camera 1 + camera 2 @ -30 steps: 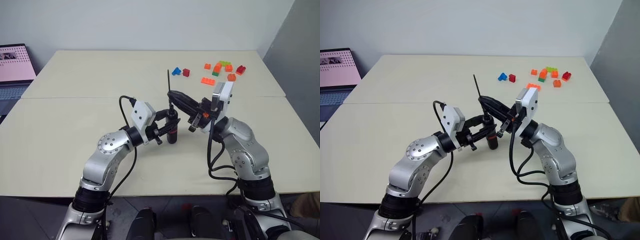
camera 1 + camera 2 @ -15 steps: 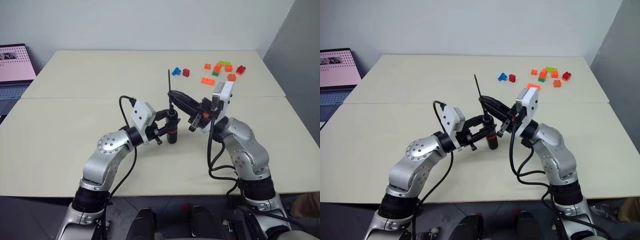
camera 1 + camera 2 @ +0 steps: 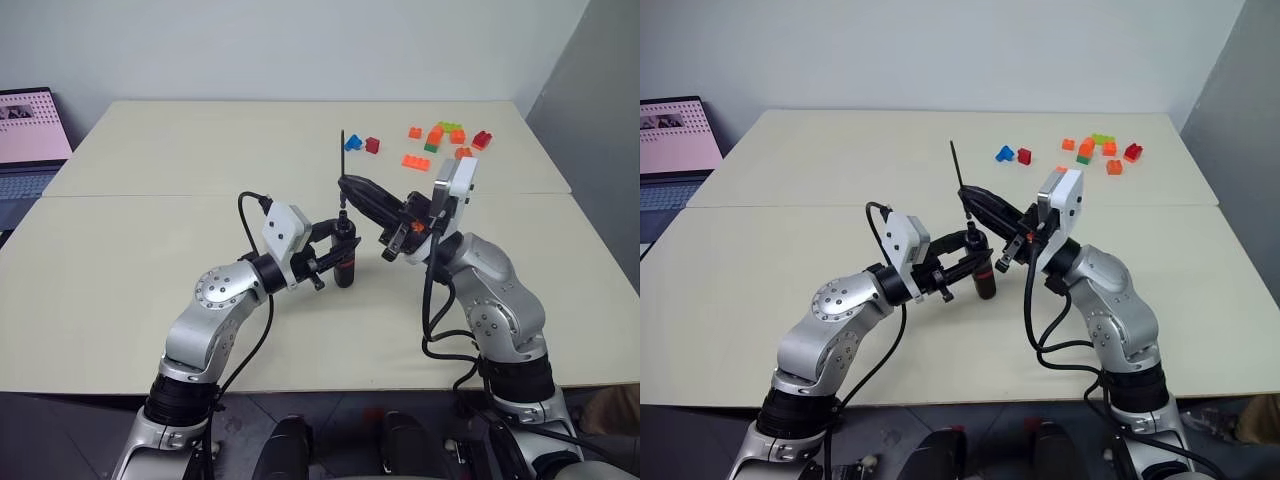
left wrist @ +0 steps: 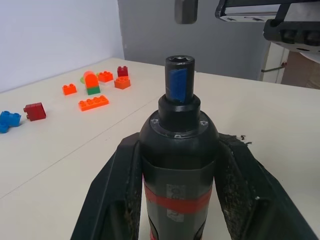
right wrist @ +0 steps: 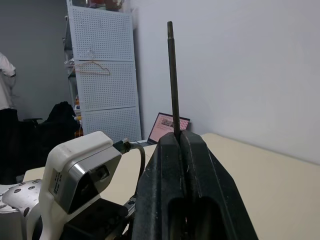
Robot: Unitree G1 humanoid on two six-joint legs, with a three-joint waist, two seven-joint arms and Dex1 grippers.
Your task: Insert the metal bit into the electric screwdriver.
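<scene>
Claws: left claw [image 3: 338, 258] clamped on the electric screwdriver [image 3: 345, 262], upright on the counter [image 3: 150, 240]; right claw [image 3: 350, 187] pinched together on the metal bit [image 3: 343, 150].
Bit position: upright just above the screwdriver's open socket, lower end apart from it.
Risk: bit looks slightly off-axis; it could strike the socket rim and slip in the pads, or tip the screwdriver.
Materials: bit thin, smooth, needle-like grey steel; screwdriver a slim matte black cylinder with red band.
Beyond: plastic bricks [image 3: 440, 140] well past the right claw.

No text, label, brand or number can be read on anything in these views.
</scene>
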